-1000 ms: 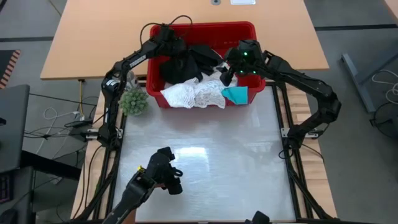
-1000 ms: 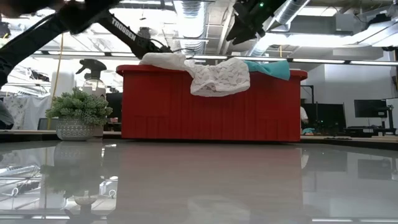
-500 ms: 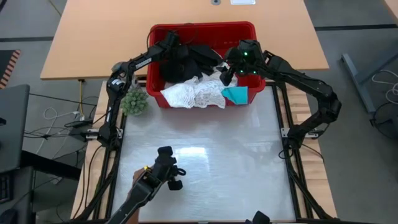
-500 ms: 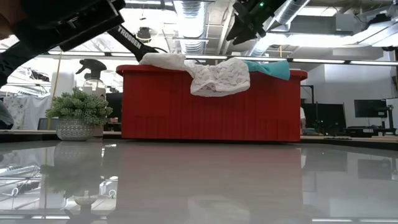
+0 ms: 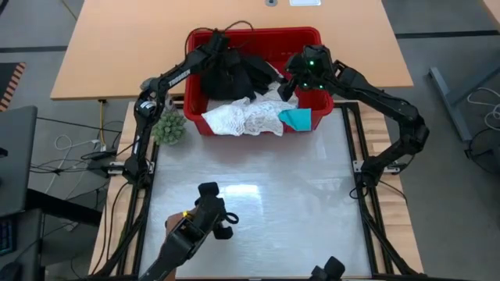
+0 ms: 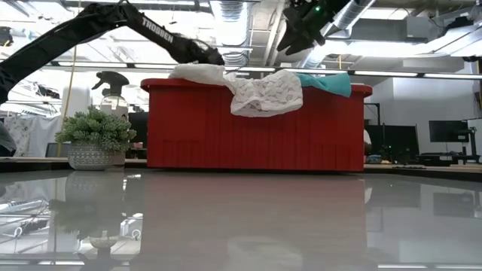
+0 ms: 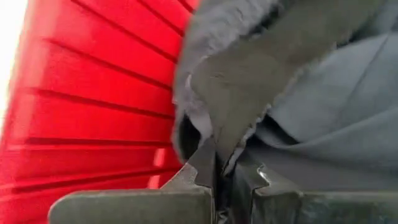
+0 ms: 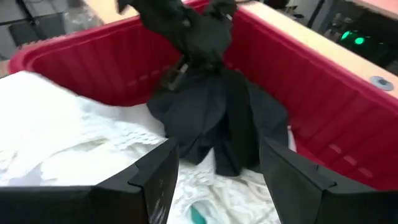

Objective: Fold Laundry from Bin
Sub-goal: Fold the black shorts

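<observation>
The left hand (image 5: 221, 53) has gone from spread wide a second ago to pinching the black garment (image 5: 238, 76) inside the red bin (image 5: 312, 37); in the left wrist view its two fingers (image 7: 202, 171) are pressed together with a fold of the dark cloth caught between them. In that second it also moved deeper over the bin's back left corner, and the black cloth now hangs bunched beneath it, as the right wrist view shows. That looks like the first piece secured and ready to be lifted out toward the bare desk (image 5: 258, 211) in front. The right hand (image 5: 287, 87) hovers over the bin's right side, spread wide, holding nothing. The white lacy garments (image 5: 242, 119) and the teal garment (image 5: 297, 119) drape over the bin's front rim, unmoved. The small green plant (image 5: 168, 126) sits at the bin's left front corner
</observation>
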